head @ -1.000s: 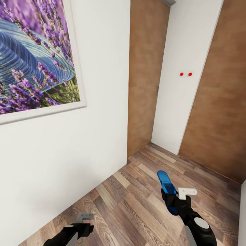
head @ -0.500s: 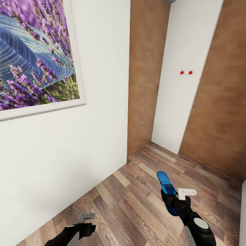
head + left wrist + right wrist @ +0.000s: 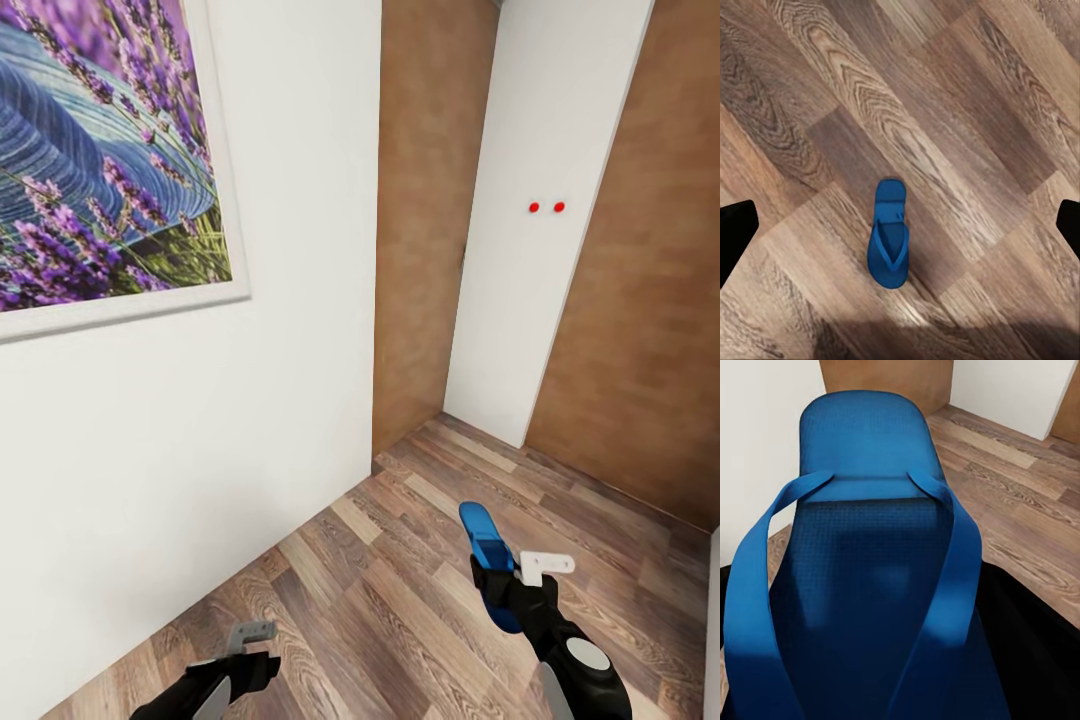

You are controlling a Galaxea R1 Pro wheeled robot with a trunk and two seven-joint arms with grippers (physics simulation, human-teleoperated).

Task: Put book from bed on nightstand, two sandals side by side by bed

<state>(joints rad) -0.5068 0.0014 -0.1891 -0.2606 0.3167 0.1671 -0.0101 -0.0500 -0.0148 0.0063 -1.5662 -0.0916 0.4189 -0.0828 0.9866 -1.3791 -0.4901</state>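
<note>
Robot nearly stationary. Right gripper (image 3: pixel 497 585) carries one blue sandal (image 3: pixel 487 556), jaws closed on it near the front of the sole, with the heel end projecting forward past them. Left gripper (image 3: pixel 250 650) holds nothing; its jaws stand wide, dark tips at the two edges of the left wrist view.

Second sandal (image 3: pixel 889 242) lies flat on the wood-plank floor (image 3: pixel 400 590), straps up, directly below and between the left jaws, well apart from them.

Step in hand, by my judgement: collect or position the pair. Bed not in view; white wall (image 3: pixel 200 450) with a lavender picture (image 3: pixel 100 170) stands ahead of the left jaws, brown panels and a white door (image 3: pixel 530 250) ahead of the right jaws.

To do it well:
- Keep the held sandal level and clear of the wall while the base turns; the projecting heel end will strike first.
- For the floor sandal, bring the left jaws straight down, aligned across the narrow width of the sole, not along its length.
- Grip sole and strap together; a strap alone would likely flex and slip.

Appearance: bright blue, thin flat sole, finely textured footbed, two thin straps meeting in a V at the toe post. Probably light and slightly flexible.
</note>
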